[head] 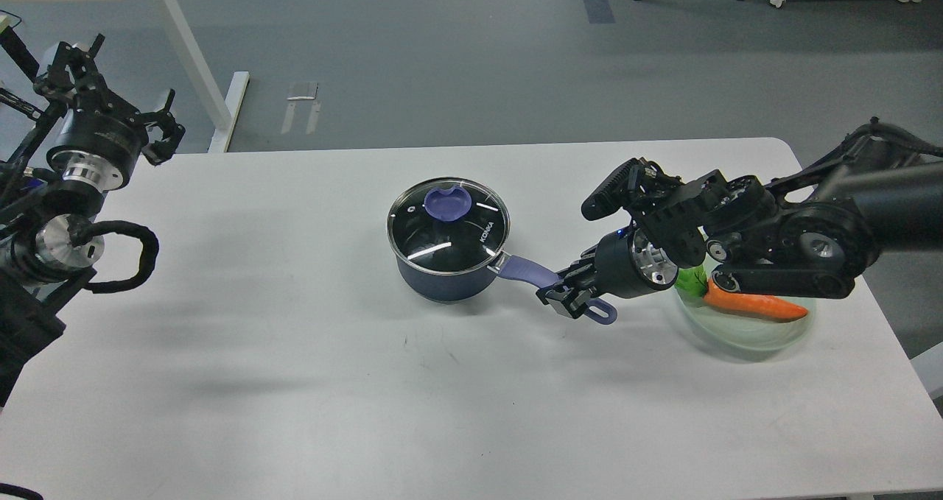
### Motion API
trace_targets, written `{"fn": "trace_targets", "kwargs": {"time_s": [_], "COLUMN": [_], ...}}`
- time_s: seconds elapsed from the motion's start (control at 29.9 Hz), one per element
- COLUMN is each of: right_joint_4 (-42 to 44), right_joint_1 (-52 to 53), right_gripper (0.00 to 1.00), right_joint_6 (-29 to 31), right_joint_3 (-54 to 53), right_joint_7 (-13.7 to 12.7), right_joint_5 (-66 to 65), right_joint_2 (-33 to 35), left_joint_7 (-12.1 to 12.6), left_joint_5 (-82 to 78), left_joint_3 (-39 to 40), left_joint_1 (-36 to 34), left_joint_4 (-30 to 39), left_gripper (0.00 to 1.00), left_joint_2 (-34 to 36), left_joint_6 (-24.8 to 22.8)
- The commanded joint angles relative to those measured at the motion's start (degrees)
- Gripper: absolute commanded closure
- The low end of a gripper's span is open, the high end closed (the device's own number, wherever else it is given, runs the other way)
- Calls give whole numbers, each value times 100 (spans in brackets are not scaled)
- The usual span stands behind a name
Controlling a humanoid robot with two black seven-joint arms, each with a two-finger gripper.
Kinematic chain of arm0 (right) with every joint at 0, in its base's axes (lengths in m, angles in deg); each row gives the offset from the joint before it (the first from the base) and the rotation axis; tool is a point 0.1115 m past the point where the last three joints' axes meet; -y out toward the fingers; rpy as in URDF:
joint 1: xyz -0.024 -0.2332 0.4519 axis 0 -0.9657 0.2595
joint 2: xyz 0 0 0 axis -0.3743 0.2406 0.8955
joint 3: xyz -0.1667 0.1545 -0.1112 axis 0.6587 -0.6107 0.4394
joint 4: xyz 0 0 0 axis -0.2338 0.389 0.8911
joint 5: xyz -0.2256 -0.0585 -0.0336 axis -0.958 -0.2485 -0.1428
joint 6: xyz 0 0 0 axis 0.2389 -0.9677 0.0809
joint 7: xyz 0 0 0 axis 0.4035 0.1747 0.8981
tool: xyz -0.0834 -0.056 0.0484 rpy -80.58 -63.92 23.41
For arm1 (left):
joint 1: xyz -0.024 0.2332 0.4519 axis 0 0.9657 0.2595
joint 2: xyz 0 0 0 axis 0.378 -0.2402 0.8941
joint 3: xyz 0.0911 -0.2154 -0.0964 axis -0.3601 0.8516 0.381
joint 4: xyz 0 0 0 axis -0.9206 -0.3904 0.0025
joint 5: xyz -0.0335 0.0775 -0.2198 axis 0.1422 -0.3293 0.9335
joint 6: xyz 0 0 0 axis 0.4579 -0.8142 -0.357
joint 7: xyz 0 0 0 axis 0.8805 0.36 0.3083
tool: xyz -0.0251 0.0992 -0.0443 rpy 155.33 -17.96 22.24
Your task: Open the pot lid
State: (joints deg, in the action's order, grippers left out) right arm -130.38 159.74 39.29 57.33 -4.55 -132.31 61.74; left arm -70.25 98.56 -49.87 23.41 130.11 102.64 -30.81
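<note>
Your right gripper [563, 291] clamps the pot [445, 268] handle, lid [448, 224] seated on the pot; left gripper [158, 128] is open and empty.

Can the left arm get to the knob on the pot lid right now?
Probably yes. The knob sits exposed on top of the lid, with bare table between it and the left end effector. The right end effector is at the pot handle, off to the side.

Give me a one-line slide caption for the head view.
Right gripper grips the pot handle, lid still on; left gripper raised off to the side.
</note>
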Motion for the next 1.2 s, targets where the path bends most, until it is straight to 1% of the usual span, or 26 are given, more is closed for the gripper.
{"fn": "trace_targets", "kwargs": {"time_s": [0.0,0.1,0.13,0.23,0.27,0.3,0.5,0.57,0.64,0.77,0.87,0.94,1.0,1.07,1.17], "right_joint_4": [17,17,17,17,17,0,0,0,0,0,26,35,35,35,35], "right_joint_1": [4,13,21,65,65,109,83,83,92,92,83,83,83,74,74], "right_gripper": [74,75,76,77,77,77,78,78,78,78,78,78,78,78,78], "right_joint_6": [0,0,0,0,0,9,0,0,0,0,0,0,0,0,0], "right_joint_3": [-6,-6,-6,-15,-15,-15,-15,-15,-24,-33,-33,-41,-42,-50,-50], "right_joint_7": [0,0,0,0,0,0,0,0,0,0,0,0,0,0,0], "right_joint_5": [5,5,14,31,31,40,49,49,49,58,40,49,49,49,49], "right_joint_2": [-48,-57,-65,-57,-57,-57,-57,-66,-66,-57,-57,-66,-66,-66,-74], "left_joint_7": [42,50,137,252,253,287,253,218,200,182,191,191,191,191,191], "left_joint_5": [-347,-595,-908,-1585,-1588,-2206,-3405,-4176,-5099,-6971,-8264,-9072,-9723,-10190,-10613], "left_joint_3": [-102,-137,-216,-461,-463,-750,-1560,-1771,-1816,-1816,-1825,-1886,-2105,-2430,-3001], "left_joint_1": [-96,-255,-421,-816,-818,-1209,-1889,-2074,-2153,-2154,-2101,-2075,-2075,-2083,-2101], "left_joint_4": [17,17,26,34,35,95,237,298,447,1070,1440,1476,1467,1406,1309], "left_gripper": [1,1,1,1,1,1,1,1,1,3,3,3,4,5,5], "left_joint_2": [-11,-20,-28,-63,-64,-90,-423,-599,-714,-776,-828,-933,-1030,-1030,-1039], "left_joint_6": [-20,-11,-29,-55,-55,23,208,305,410,630,840,990,1148,1437,2043]}}
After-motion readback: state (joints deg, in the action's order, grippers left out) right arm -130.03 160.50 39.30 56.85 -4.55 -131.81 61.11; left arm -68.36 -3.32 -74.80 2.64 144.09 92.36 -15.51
